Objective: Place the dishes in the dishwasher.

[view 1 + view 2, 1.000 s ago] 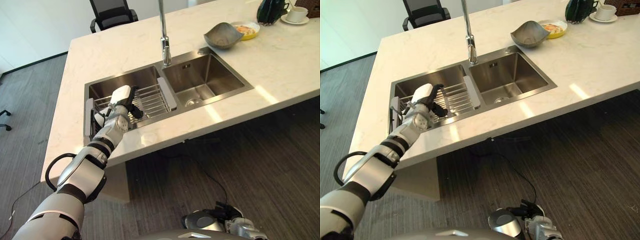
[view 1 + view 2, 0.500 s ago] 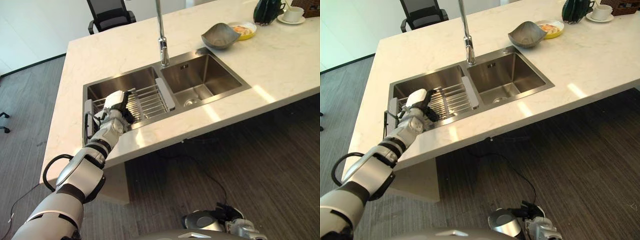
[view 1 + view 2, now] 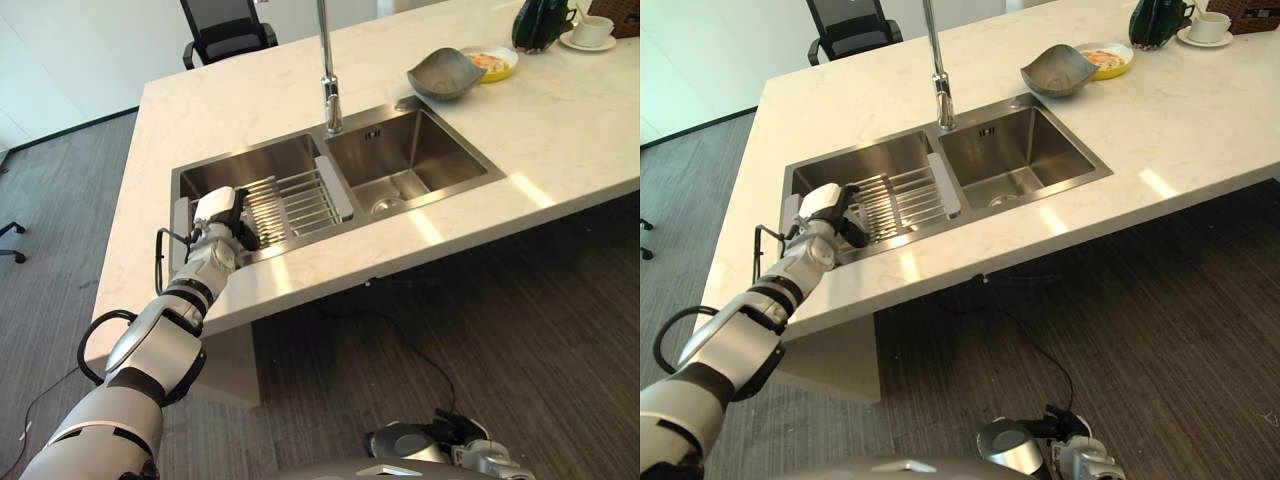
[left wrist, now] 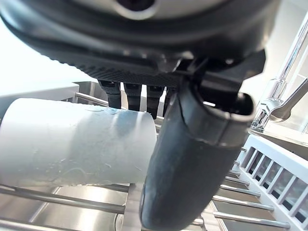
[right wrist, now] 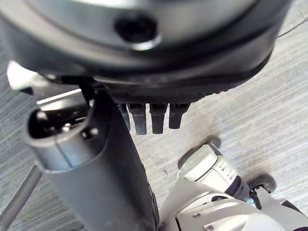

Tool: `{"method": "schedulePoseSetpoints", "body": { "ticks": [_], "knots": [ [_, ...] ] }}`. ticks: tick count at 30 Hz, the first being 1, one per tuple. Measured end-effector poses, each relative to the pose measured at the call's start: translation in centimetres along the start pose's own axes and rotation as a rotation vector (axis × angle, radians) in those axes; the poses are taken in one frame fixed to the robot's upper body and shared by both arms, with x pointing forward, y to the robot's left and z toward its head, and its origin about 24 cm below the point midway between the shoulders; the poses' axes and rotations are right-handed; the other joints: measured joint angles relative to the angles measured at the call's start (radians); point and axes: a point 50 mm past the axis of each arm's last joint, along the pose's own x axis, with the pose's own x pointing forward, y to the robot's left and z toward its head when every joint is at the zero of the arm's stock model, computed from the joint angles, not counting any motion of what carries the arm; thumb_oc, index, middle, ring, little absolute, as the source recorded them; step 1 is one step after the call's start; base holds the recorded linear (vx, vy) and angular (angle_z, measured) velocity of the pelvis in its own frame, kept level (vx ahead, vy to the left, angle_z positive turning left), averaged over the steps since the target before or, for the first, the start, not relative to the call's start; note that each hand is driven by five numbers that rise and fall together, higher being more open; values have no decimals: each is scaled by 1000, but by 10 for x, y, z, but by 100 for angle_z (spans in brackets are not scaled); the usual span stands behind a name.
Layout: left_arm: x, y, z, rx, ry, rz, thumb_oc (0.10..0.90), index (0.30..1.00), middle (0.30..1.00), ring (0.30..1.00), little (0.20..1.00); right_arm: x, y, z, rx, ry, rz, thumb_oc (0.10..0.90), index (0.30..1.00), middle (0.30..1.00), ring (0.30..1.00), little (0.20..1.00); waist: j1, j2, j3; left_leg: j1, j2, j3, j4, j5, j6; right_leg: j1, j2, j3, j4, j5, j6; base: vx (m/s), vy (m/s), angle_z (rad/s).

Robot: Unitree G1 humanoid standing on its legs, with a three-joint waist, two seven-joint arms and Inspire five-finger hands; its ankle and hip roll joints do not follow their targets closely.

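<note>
Marble-topped desk (image 3: pixel 250 100) carries a double steel sink (image 3: pixel 400 190) with a tall faucet (image 3: pixel 328 90) standing at the back between its two basins.

At the far left, the left robot hand (image 3: pixel 222 222) reaches into the left basin, over the near-left end of a wire dish rack (image 3: pixel 295 200) that spans that basin. In the left wrist view its thumb (image 4: pixel 192 159) and fingers (image 4: pixel 130 94) are spread open beside a white cup (image 4: pixel 72 142) lying on its side, which sits just above the rack's metal bars. The cup is therefore not yet in the left robot hand, but at the rack.

Further right, the right basin (image 3: pixel 1015 160) lies bare beside the rack.

Toward the far right corner of the desk sit a grey bowl (image 3: pixel 445 72), a yellow bowl (image 3: pixel 492 62) touching or just behind it, a dark green vessel (image 3: pixel 540 22), and a white cup on a saucer (image 3: pixel 590 30).

The right robot hand (image 5: pixel 144 113) hangs low above the grey floor (image 5: pixel 269 110), its fingers short and relaxed, thumb forward, holding nothing.

A black office chair (image 3: pixel 225 30) stands beyond the desk.
</note>
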Motion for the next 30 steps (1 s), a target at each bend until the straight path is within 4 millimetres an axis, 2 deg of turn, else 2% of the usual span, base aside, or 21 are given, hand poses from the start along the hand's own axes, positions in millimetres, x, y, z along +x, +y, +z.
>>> {"method": "schedulePoseSetpoints", "body": {
  "ticks": [4,7,14,22,27,28,29,30],
  "knots": [
    [0,0,-3,4,13,-6,800,900,900,900,900,0,0,0,-3,2,-1,800,900,900,900,900,1,1,-3,0,1,0,0,0,0,0,0,-1,0,1,1,0,0,0],
    [-2,-4,-16,18,66,-51,800,900,900,900,900,0,-1,-2,-22,14,-2,800,900,900,900,900,0,6,-12,0,2,0,0,0,0,0,2,0,-2,3,4,5,-4,-2],
    [-4,-8,-31,34,140,-105,800,900,900,900,900,0,-3,-5,-36,33,-5,800,900,900,900,900,1,8,-21,0,5,0,0,0,0,0,5,1,-3,5,5,0,0,0],
    [-5,-9,-35,38,164,-135,800,900,900,900,900,0,-3,-6,-59,46,2,800,900,900,900,900,0,7,-34,0,6,3,0,0,0,0,8,5,-4,6,5,0,0,0],
    [-4,-12,-30,72,162,-160,800,900,900,900,900,0,-4,-7,-60,65,-3,800,900,900,900,900,6,7,-38,0,7,1,0,0,0,0,7,3,-5,6,5,0,0,0],
    [-4,-12,-31,70,167,-161,657,686,686,686,686,0,-4,-6,-62,71,-4,800,900,900,900,900,9,7,-39,0,7,0,0,0,0,0,7,3,-5,6,5,0,0,0],
    [-4,-11,-33,71,176,-170,400,300,300,300,300,1,-4,-4,-64,75,0,800,900,900,900,900,9,7,-40,0,7,0,0,0,0,0,7,4,-6,6,5,0,0,0],
    [-4,-11,-35,68,188,-185,400,300,300,300,300,1,-4,-3,-76,75,10,800,900,900,900,900,9,8,-43,1,8,0,0,0,0,0,8,4,-6,6,5,0,0,0]
  ]
}}
